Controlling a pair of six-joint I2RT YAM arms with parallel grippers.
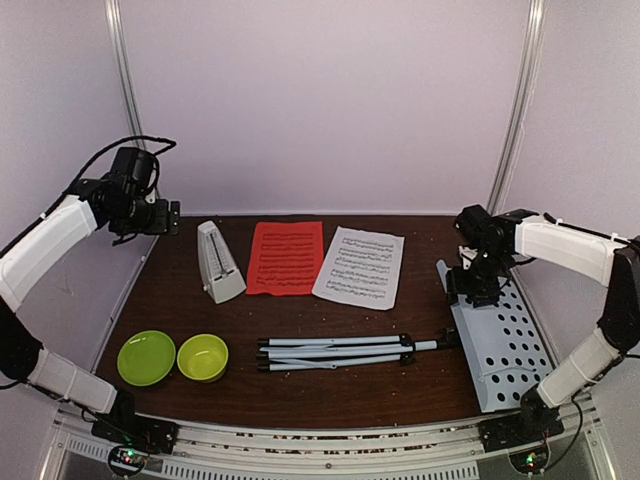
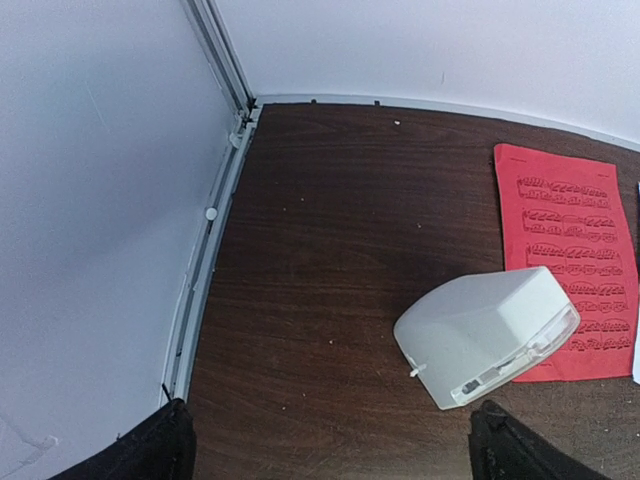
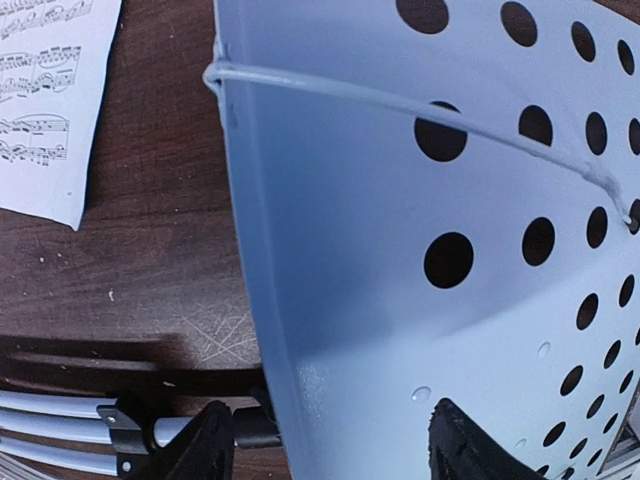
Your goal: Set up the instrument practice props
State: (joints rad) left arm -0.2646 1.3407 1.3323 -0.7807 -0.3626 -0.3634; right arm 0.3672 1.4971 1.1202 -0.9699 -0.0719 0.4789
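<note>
The music stand lies flat: its folded tripod legs point(image 1: 340, 352) point left and its perforated desk point(image 1: 500, 340) rests at the right. My right gripper point(image 1: 470, 290) is down at the desk's left edge point(image 3: 400, 250), toward its back end. The jaws point(image 3: 330, 430) are apart, one finger outside the edge by the stand's tube and one over the desk face. The whitish metronome point(image 1: 218, 262) stands at the back left, with the red sheet point(image 1: 286, 257) and white sheet point(image 1: 360, 266) beside it. My left gripper point(image 1: 172, 217) hovers open, high above the table left of the metronome point(image 2: 490, 335), holding nothing.
A green plate and a lime-green bowl point(image 1: 146, 357) point(image 1: 203, 357) sit at the front left. White enclosure walls and a metal rail point(image 2: 215, 220) border the table on the left and back. A thin wire retainer point(image 3: 400, 100) crosses the desk face.
</note>
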